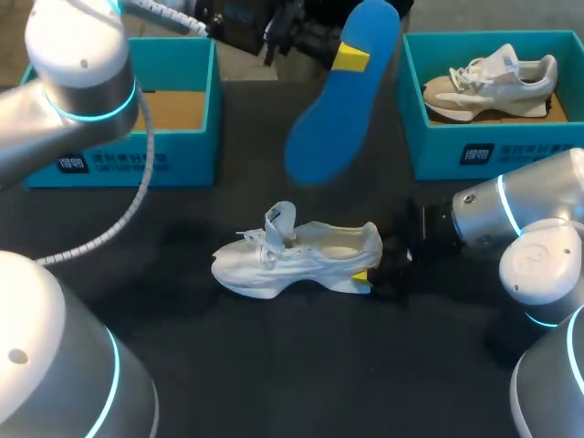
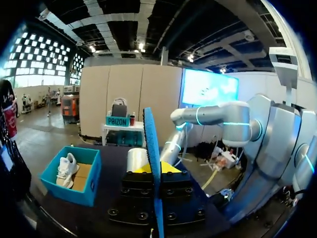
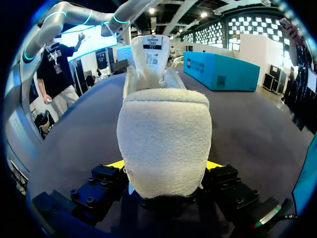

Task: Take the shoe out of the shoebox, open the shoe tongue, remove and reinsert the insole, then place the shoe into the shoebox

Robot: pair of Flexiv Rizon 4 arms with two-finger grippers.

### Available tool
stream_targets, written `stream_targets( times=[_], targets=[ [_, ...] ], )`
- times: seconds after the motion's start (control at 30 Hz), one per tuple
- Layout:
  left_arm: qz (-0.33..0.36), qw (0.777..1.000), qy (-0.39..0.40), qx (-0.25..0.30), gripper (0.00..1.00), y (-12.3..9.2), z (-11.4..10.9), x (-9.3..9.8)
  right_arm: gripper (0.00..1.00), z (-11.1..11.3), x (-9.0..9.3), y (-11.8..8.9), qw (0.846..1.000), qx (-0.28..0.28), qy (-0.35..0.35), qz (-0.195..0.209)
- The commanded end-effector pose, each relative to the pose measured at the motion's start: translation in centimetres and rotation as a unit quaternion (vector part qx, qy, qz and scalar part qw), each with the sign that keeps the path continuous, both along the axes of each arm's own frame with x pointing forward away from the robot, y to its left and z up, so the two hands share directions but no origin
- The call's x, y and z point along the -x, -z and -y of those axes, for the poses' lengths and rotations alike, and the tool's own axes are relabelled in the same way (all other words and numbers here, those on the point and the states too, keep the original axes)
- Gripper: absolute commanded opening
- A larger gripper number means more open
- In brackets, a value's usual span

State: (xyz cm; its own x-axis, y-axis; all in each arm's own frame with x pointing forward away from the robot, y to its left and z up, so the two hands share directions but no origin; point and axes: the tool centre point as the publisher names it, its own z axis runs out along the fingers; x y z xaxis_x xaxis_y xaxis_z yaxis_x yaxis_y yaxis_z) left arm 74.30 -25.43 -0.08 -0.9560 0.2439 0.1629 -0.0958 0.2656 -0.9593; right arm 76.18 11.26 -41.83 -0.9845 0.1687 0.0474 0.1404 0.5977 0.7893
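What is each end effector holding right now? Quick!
Left end effector: closed on the blue insole, held up in the air.
Right end effector: closed on the heel of the white shoe.

Both arms were silver-grey with rounded joint housings and glowing cyan rings: left arm, right arm. Each joint cap had a small dimple. A ribbed grey cable ran off the left arm. Left gripper and right gripper had matte black blocky bodies, round black screw heads and bright yellow tips.
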Motion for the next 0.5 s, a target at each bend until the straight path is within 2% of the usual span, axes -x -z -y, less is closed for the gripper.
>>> stream_targets(
  times=[0.03, 0.33, 0.5],
  targets=[
    [-0.070, 0.996, -0.037, 0.032, 0.00, 0.4, -0.4, 1.7, 0.00, 0.1, -0.1, 0.3, 1.000, 0.001, 0.000, 0.000],
    [-0.190, 0.976, -0.062, 0.083, 0.00, -0.9, -1.8, 2.7, 0.00, 0.1, -0.1, 0.3, 1.000, 0.001, 0.000, 0.000],
    [-0.233, 0.964, -0.077, 0.104, 0.00, -2.2, -2.7, 3.8, 0.00, 0.1, -0.1, 0.3, 1.000, 0.001, 0.000, 0.000]
  ],
)
